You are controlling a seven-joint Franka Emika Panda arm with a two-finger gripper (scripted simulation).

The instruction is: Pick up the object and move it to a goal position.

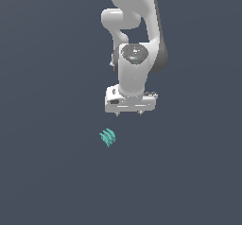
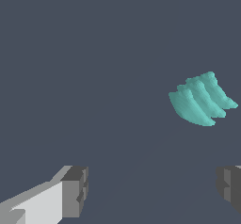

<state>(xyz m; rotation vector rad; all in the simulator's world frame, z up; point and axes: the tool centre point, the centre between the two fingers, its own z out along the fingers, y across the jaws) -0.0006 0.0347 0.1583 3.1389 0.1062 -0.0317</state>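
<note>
Exterior view, read left to right, shows us the teal ribbed object (image 1: pixel 108 137) lying free on the worktop (image 1: pixel 42 172), then our tool (image 1: pixel 130 111) hanging released just beside it, so we should centre both fingers (image 2: pixel 75 190) across its ridges before descending.

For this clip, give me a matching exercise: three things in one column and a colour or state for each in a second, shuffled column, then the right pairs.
Things:
1. object
2. hand
3. floor

Colour or state:
A. plain dark blue-grey
B. open, holding nothing, fingers wide apart
C. teal, ribbed, lying free on the surface

Pairs: 1-C, 2-B, 3-A

In the exterior view the object sits below the hand in the picture, towards the exterior view's left, and apart from it.
</note>
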